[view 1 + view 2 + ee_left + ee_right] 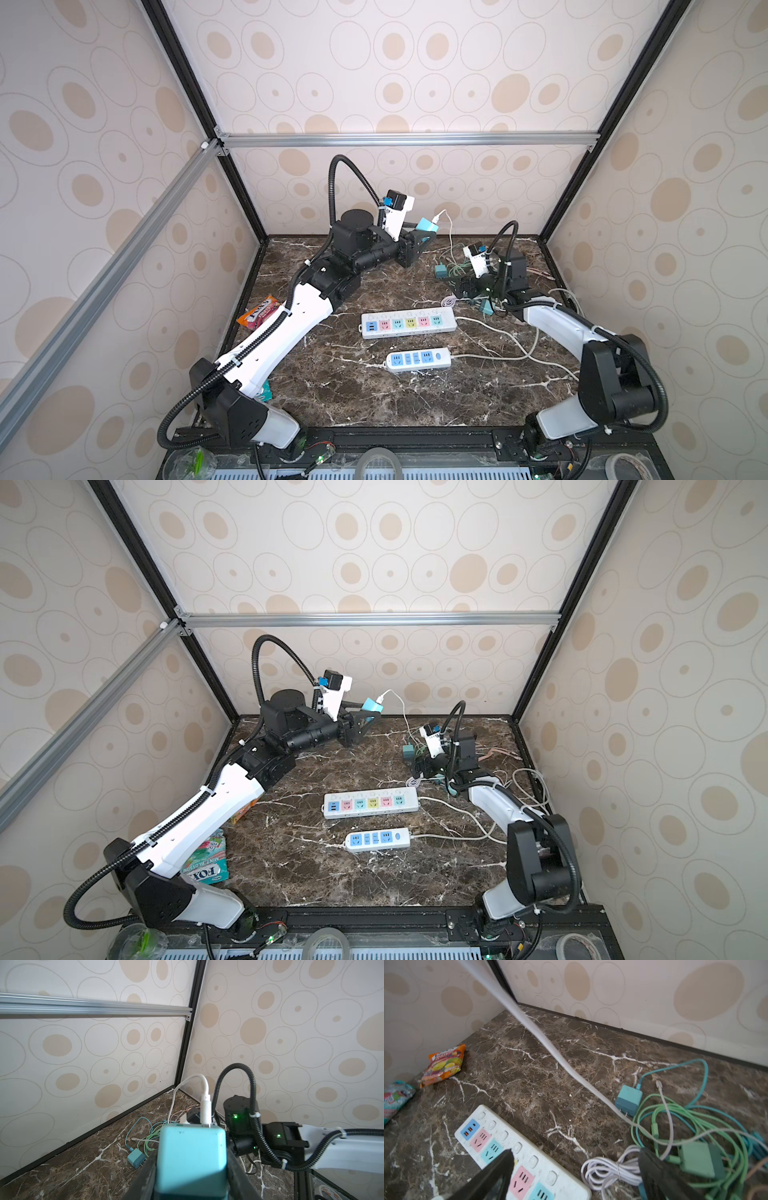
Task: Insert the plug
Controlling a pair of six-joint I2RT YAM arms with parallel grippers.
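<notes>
Watching from my station, I see an orange snack packet (258, 316) and a mint pouch (205, 856) at the far left of the marble table (332, 395), both partly under the left arm. The left gripper (424, 232) is lifted above the rear of the table near the back wall and is clamped on the cyan plug (428, 225). In the left wrist view the block sits squeezed between the black fingers (145, 1178), with a white cable (205, 1105) in its far face drooping to the table. At centre lies the long power strip (407, 324) with coloured sockets, and the short power strip (419, 359) is nearer the front. Further right is a tangle of green and teal cables (695, 1118) with a teal adapter (628, 1100) and a green adapter (697, 1159). The right gripper (576, 1151) hangs low there, jaws spread wide around nothing, one finger over the long strip's end and the other over a coiled white cord (608, 1169). Whether either finger touches, I cannot tell.
</notes>
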